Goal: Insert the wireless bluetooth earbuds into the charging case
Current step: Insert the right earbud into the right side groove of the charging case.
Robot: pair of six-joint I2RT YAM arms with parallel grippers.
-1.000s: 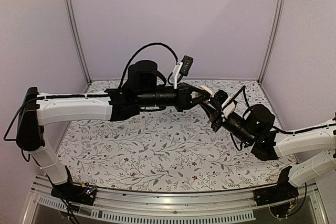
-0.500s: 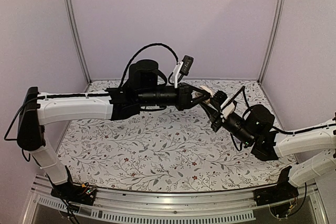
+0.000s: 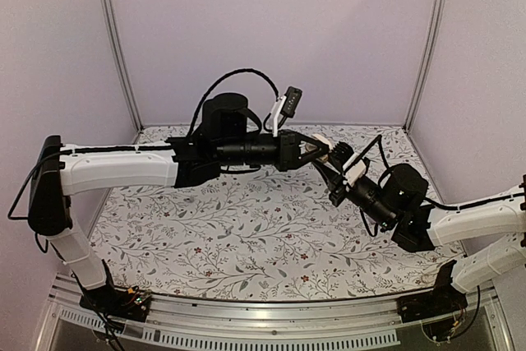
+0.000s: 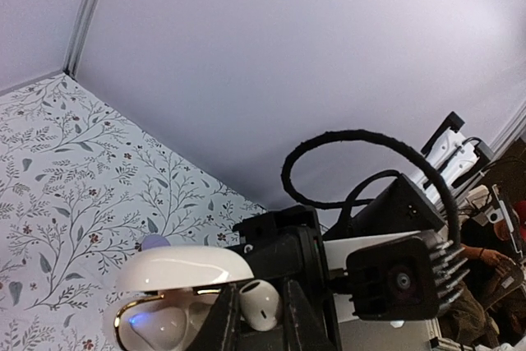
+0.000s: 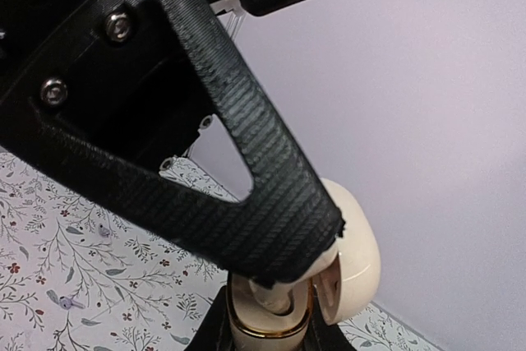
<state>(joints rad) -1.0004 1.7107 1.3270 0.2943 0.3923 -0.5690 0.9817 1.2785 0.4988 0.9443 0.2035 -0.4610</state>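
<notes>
The left gripper (image 4: 263,322) pinches an earbud (image 4: 261,302); the right gripper (image 5: 263,336) clamps the open charging case (image 5: 349,254). If misaligned, the earbud may drop.

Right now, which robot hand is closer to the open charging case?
Right. The right gripper is clamped on the base of the charging case, holding it in the air. The left gripper sits just beside the case's opening, pinching an earbud between its fingers.
</notes>
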